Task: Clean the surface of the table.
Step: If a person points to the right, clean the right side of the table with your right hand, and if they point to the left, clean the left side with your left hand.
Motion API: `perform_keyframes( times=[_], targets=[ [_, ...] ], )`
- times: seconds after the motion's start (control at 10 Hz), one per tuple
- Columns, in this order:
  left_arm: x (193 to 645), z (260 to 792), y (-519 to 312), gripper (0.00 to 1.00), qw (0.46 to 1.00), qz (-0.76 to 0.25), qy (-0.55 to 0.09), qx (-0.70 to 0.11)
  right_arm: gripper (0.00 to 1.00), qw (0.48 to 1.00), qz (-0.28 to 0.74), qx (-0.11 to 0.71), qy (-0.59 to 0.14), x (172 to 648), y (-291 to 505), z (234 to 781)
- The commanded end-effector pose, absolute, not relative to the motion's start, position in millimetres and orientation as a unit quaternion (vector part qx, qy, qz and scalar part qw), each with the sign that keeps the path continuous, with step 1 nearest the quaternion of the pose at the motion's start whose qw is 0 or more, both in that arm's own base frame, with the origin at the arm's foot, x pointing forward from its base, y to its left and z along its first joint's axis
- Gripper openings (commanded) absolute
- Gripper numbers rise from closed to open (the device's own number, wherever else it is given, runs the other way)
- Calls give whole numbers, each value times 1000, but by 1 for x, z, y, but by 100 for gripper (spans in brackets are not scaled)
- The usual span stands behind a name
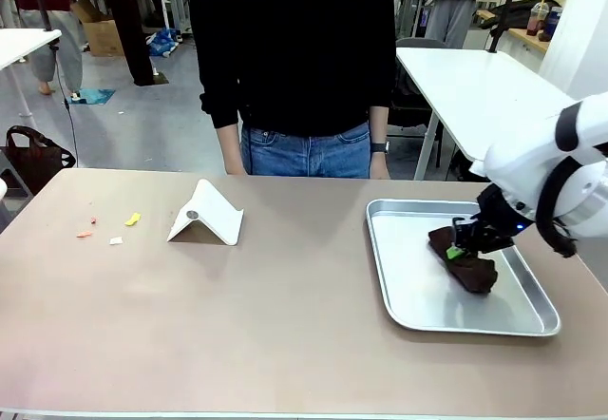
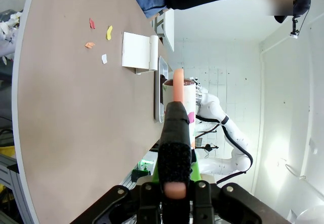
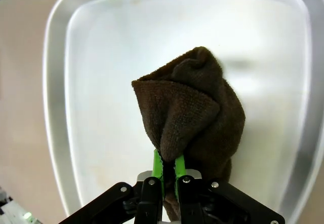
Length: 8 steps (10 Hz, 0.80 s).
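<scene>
The tan table (image 1: 237, 334) carries several small paper scraps (image 1: 116, 230) near its left end, also seen as scraps (image 2: 101, 39) in the left wrist view. A brown cloth (image 1: 467, 268) lies bunched in the silver tray (image 1: 408, 306) at the right. My right gripper (image 1: 462, 249) is shut on a fold of that cloth (image 3: 197, 102), and its fingers (image 3: 158, 169) pinch the fabric just above the tray floor (image 3: 101, 82). My left gripper (image 2: 174, 196) is shut on the pink-orange handle of a white mug (image 2: 176, 133), held over the table (image 2: 66, 112).
A white folded stand (image 1: 205, 216) sits on the table left of centre, between the scraps and the tray. A person in a black top (image 1: 294, 59) stands at the far edge, arms down. A white table (image 1: 475, 87) stands behind on the right.
</scene>
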State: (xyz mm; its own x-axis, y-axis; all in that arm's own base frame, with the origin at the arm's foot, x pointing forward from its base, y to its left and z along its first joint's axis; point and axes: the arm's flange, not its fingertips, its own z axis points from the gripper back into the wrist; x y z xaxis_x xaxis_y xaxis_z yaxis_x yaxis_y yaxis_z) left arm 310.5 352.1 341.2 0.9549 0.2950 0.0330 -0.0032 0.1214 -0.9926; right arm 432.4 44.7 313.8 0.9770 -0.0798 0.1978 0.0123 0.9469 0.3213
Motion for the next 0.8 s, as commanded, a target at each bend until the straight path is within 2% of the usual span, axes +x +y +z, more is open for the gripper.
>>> perform_keyframes(
  times=[0.0, 0.7],
  targets=[
    [307, 344, 351, 0, 741, 98, -112, -655, 10, 979, -71, 153, -118, 424, 23, 320],
    [307, 344, 351, 0, 741, 98, -112, -655, 10, 966, -106, 194, -134, 422, -2, 322]
  ],
)
